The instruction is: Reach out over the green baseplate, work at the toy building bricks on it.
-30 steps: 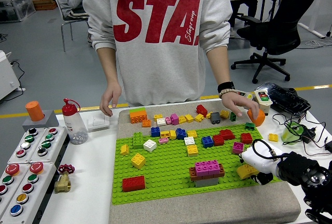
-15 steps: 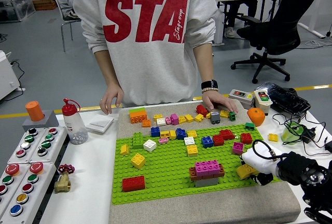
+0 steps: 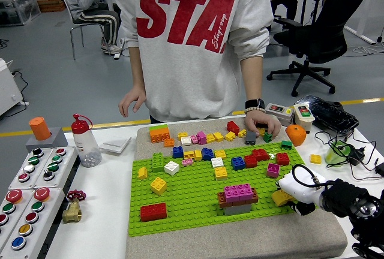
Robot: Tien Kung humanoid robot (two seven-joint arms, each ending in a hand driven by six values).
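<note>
A green baseplate [image 3: 198,196] lies on a grey pad and carries several toy bricks, among them a brown, pink and grey stack [image 3: 238,198], a red brick [image 3: 154,211] and a yellow brick [image 3: 159,184]. My right hand [image 3: 295,193] reaches in from the lower right to the plate's right edge. Its white fingers [image 3: 300,188] are curled on a yellow brick [image 3: 280,197]. My left arm is out of view. A person in a grey sweatshirt stands at the far side. One of the person's hands [image 3: 261,122] rests on loose bricks at the pad's back right; the other hand [image 3: 131,99] hangs above the table.
A button panel [image 3: 30,196] lies at the left, with a brass valve [image 3: 73,208], a clear bottle [image 3: 85,141] and an orange cylinder [image 3: 41,128]. An orange ball [image 3: 295,133], switch boxes [image 3: 292,113], a green cup [image 3: 338,150] and cables are at the right.
The person shifted right and lifted one hand off the table; the other hand closed on bricks at the back right. My right hand edged slightly left with the yellow brick.
</note>
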